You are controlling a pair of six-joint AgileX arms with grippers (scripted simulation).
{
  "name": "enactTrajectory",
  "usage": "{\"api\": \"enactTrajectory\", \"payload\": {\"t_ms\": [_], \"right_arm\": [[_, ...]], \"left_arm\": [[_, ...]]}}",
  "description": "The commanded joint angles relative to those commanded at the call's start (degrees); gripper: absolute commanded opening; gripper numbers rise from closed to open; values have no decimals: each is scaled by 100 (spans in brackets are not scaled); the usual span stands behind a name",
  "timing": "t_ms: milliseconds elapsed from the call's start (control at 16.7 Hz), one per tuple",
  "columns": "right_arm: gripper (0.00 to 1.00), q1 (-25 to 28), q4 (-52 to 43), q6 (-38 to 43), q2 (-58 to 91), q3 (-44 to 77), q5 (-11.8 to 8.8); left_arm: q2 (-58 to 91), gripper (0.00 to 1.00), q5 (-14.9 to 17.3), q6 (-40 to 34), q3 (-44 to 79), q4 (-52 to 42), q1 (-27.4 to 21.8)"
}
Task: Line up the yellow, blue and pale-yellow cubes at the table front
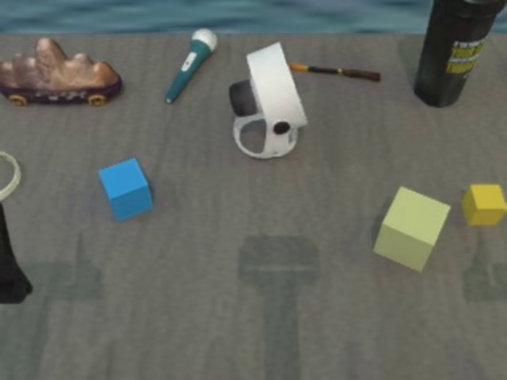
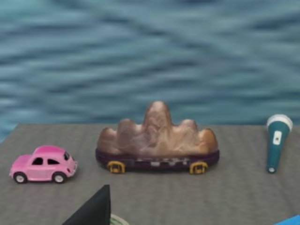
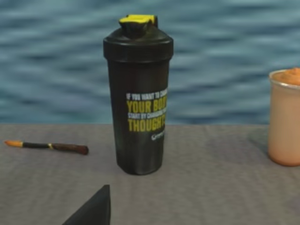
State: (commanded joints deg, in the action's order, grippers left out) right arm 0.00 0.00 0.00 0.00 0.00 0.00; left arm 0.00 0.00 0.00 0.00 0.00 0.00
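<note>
Right now your left arm point(image 1: 11, 261) sits parked at the left edge of the table point(image 1: 238, 332), only a dark piece of it showing, and you cannot tell how its jaws stand. Your right gripper is out of the top view altogether, and only a dark wedge shows in each wrist view, so you cannot tell its jaws either. No jaws are near any cube. The blue cube point(image 1: 125, 188) lies on the left half, a little to the right of the parked left arm and apart from it. The pale-yellow cube point(image 1: 411, 228) rests on the right half, with the yellow cube point(image 1: 483, 203) just beside it on its right, close to the table's right edge; a narrow gap parts the two. All three cubes sit flat on the cloth, turned slightly askew, and well apart from the blue one to the pair. Behind them you see a white stand point(image 1: 268, 103) at mid-table, a teal microphone point(image 1: 190, 63), a brush point(image 1: 337, 72), a rock-topped cart point(image 1: 57, 75) and a black shaker point(image 1: 459, 47). A pink toy car point(image 2: 43, 164) stands left of the cart in the left wrist view, and a cup point(image 3: 284, 117) stands beside the shaker in the right wrist view.
</note>
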Motion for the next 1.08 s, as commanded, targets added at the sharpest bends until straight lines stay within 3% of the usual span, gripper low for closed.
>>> {"api": "enactTrajectory", "payload": {"t_ms": [240, 480, 1080], "right_arm": [[100, 18, -119, 13, 174, 172, -7], [100, 84, -801, 78, 1256, 1196, -16], [100, 312, -3856, 304, 7131, 5448, 27]], "left_arm": [[0, 100, 0, 0, 0, 0, 0], [0, 100, 0, 0, 0, 0, 0], [0, 100, 0, 0, 0, 0, 0]]}}
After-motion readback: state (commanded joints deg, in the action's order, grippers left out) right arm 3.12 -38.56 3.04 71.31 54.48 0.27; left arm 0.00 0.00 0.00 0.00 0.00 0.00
